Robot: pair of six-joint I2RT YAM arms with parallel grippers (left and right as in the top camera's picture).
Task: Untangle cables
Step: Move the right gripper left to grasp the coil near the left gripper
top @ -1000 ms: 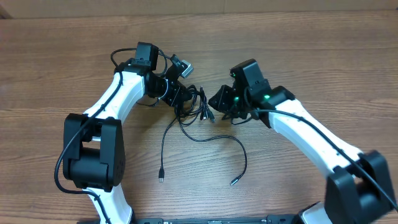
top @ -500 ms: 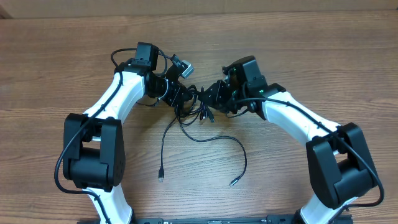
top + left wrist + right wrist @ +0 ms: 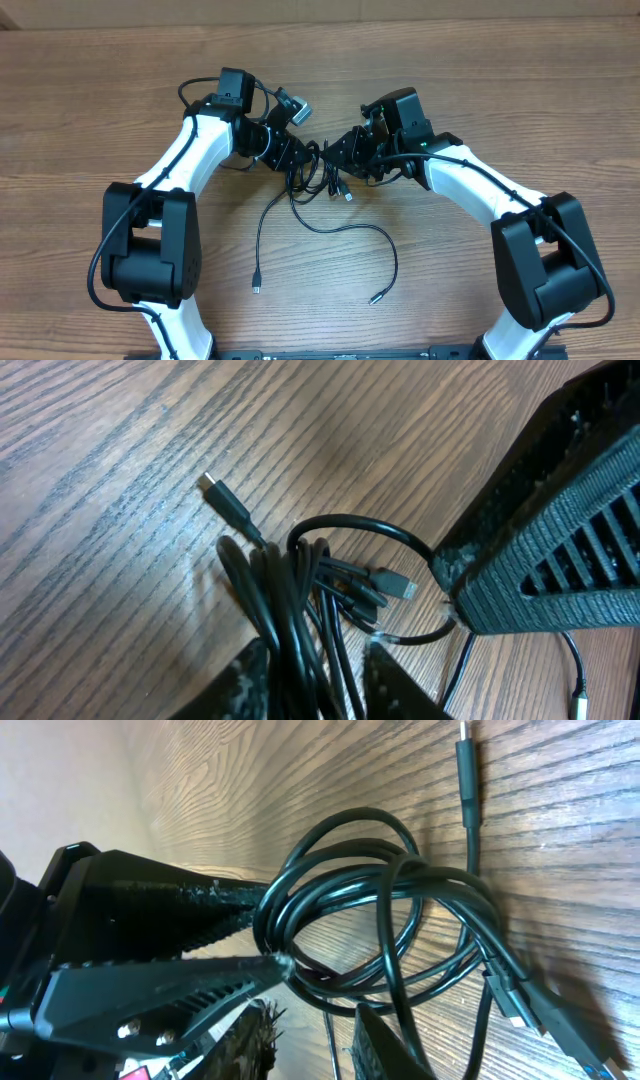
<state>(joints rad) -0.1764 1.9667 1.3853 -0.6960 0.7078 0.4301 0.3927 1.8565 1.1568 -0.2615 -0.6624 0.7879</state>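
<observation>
On the wooden table (image 3: pixel 500 80), overhead: tangled cables (image 3: pixel 318 172) sit mid-table between left gripper (image 3: pixel 292 158) and right gripper (image 3: pixel 347 155), with two loose ends trailing toward the arm bases. Left wrist: jaws narrowly apart, cable bundle running between them, not squeezed; one plug (image 3: pixel 213 486) lies flat on the wood. Right wrist: jaws narrowly apart, a single cord passes outside the right finger, coiled loops just ahead.

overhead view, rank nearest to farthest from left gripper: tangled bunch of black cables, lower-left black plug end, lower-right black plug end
1. Tangled bunch of black cables, right beside the left gripper.
2. Lower-left black plug end, on the table below it.
3. Lower-right black plug end, farthest, toward the right arm's side.
</observation>
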